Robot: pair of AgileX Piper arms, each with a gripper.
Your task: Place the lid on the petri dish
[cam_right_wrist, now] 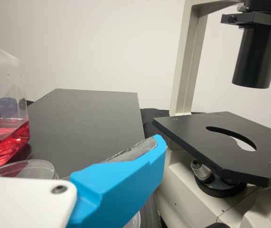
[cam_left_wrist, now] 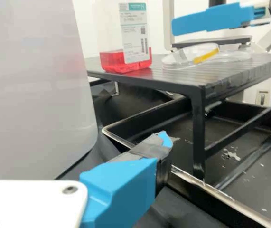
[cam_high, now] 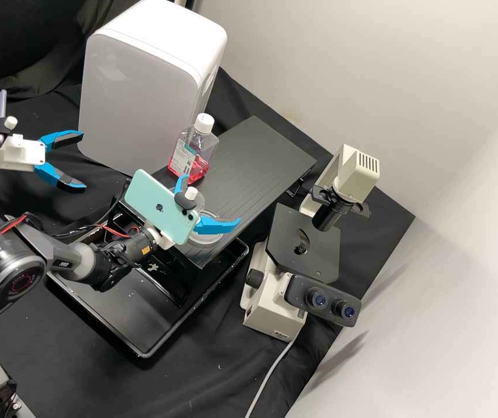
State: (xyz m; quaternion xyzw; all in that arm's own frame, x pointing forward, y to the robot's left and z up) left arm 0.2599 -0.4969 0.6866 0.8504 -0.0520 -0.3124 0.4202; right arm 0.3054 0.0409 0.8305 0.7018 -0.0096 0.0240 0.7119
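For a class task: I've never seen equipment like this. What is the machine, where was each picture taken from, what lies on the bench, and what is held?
Two robot arms stand at a black bench. One picture comes from a fixed camera above, the others from a camera on each wrist. A shelf standing in a tray bears a bottle of red liquid and a petri dish; a microscope and white box stand nearby. The left gripper is open, empty. The right gripper is at the dish's tilted lid; its grip is unclear.
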